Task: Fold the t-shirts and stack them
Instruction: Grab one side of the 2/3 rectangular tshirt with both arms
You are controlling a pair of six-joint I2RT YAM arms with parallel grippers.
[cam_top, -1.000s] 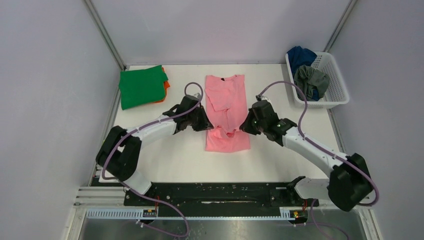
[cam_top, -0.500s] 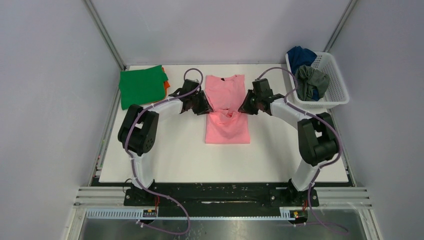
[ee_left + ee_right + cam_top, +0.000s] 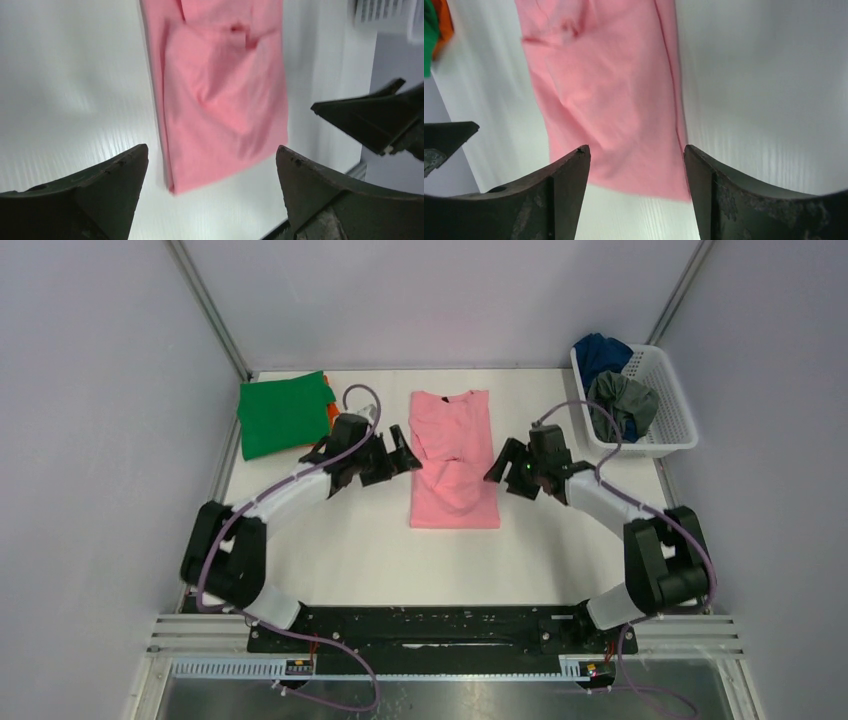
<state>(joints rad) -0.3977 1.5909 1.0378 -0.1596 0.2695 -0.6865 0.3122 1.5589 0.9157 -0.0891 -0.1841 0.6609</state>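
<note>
While green t-shirt (image 3: 283,416) mostly hides orange t-shirt (image 3: 334,412) | left gripper (image 3: 211,155) spread | right gripper (image 3: 636,150) spread

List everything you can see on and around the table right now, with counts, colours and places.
pink t-shirt: one, light pink, partly folded at the middle of the table, between the two grippers
green t-shirt: one, bright green, folded at the far left corner
orange t-shirt: one, orange, under the green one, only an edge showing
blue t-shirt: one, dark blue, bunched at the far end of the basket
grey t-shirt: one, grey, bunched in the basket, nearer than the blue one
basket: one, white lattice, far right corner
table: one, white
left gripper: one, black, open, just left of the pink t-shirt
right gripper: one, black, open, just right of it
</note>
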